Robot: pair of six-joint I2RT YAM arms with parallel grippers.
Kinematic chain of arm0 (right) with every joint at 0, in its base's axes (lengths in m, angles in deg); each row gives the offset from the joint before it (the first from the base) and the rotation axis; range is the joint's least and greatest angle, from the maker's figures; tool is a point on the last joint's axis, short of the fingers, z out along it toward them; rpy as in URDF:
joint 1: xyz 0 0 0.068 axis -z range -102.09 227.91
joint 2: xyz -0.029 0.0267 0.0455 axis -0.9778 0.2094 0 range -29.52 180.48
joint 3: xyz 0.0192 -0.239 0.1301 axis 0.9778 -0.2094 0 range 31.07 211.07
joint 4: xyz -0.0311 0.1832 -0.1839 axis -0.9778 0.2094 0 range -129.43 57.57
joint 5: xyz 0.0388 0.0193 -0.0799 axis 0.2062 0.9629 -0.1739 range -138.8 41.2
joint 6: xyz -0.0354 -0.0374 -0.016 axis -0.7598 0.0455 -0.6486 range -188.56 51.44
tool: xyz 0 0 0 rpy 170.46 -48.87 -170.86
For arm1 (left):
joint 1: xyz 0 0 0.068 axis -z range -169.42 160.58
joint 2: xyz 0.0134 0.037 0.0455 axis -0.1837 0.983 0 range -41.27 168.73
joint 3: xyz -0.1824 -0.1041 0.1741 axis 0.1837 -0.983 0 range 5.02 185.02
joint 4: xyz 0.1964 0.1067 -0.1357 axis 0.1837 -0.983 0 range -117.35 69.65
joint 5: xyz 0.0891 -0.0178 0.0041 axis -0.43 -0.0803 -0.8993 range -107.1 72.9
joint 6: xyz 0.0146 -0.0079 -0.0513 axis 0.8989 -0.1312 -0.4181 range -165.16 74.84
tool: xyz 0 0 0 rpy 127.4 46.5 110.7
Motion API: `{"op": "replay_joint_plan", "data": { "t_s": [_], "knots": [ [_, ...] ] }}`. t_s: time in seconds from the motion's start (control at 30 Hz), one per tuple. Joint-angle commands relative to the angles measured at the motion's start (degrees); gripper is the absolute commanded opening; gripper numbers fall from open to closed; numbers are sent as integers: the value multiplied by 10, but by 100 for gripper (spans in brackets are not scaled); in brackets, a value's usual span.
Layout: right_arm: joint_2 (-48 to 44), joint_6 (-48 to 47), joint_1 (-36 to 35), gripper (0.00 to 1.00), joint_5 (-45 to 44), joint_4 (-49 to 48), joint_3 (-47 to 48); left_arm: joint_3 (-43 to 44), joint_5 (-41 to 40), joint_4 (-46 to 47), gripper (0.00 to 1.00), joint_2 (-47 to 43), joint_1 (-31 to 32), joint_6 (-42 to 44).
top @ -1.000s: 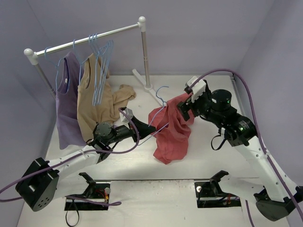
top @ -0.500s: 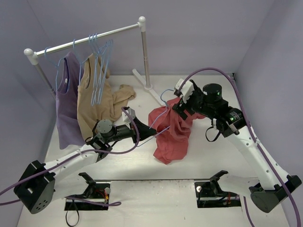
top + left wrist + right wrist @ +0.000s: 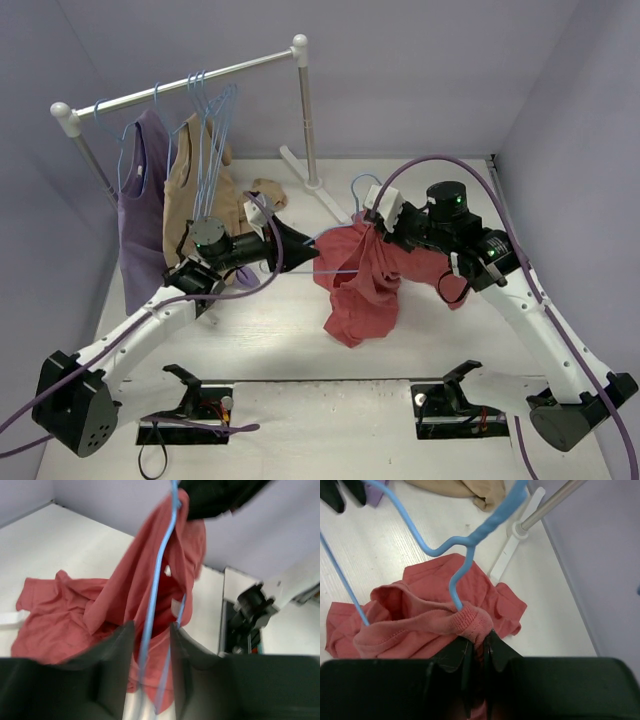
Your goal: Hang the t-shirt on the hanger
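Coral t-shirt (image 3: pixel 365 290) is held up over the desk (image 3: pixel 250 335) by its collar, pinched in the right gripper (image 3: pixel 477 640). The hanger (image 3: pixel 470 540), loose in the opening left gripper (image 3: pixel 150 627), should be fed in slowly.

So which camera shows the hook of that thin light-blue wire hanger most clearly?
The top view: the hook of the thin light-blue wire hanger is tiny but in view, its neck running down to the bunched coral-red cloth t-shirt. The left wrist view shows only a blurred straight wire; the right wrist view, the neck, with the hook mostly out of view.
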Motion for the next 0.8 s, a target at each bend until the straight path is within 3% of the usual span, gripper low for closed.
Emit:
{"op": "replay_joint_plan", "data": {
  "t_s": [0.0, 0.17, 0.23, 0.43, 0.6, 0.77],
  "knots": [
    [-31, 10, -3, 0, -18, -50, 11, 82, -65, -103, 45, -50, -25, 20],
    [-33, 8, -4, 0, -55, -51, 23, 170, -226, -275, 61, -80, -25, 23],
    [-29, 8, -4, 0, -70, -52, 30, 210, -297, -356, 77, -96, -21, 4],
    [-14, 11, -5, 0, -98, -52, 50, 176, -412, -389, 77, -126, 17, -181],
    [-8, 22, -12, 0, -105, -53, 59, 114, -597, -373, 77, -101, 169, -282],
    [-11, 30, -19, 0, -108, -53, 53, 92, -634, -304, 77, -35, 228, -316]
  ]
}}
